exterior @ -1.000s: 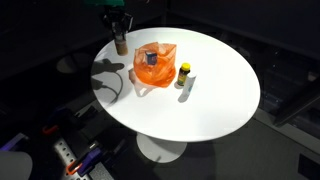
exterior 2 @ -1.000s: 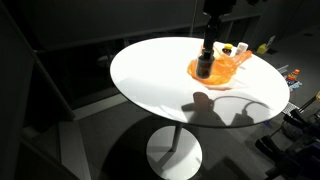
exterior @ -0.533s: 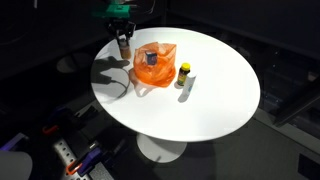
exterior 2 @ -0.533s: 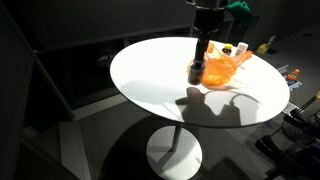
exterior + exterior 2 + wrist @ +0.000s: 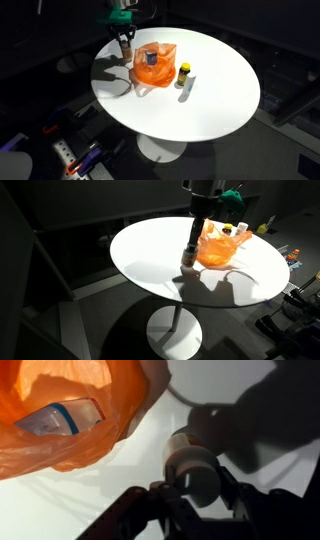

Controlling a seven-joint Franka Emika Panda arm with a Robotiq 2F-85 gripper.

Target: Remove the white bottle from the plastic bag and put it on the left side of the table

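One gripper (image 5: 198, 488) clamps around the white bottle (image 5: 188, 460).

In the wrist view the orange bag (image 5: 115, 395) runs off 2 edges, top and left. The pale item (image 5: 60, 418) inside it, perhaps a carton, is veiled. The gripper (image 5: 198, 488) is a dark blur gripping the top of the white bottle (image 5: 190, 458).

My jaws reached in dark from the bottom edge and closed on either side of the white bottle (image 5: 192, 470), above the pale tabletop (image 5: 90, 495). To the upper left lay the orange plastic bag (image 5: 45, 452), a white, blue-edged packet (image 5: 60, 418) showing through it. A dark shadow (image 5: 262, 410) filled the upper right.
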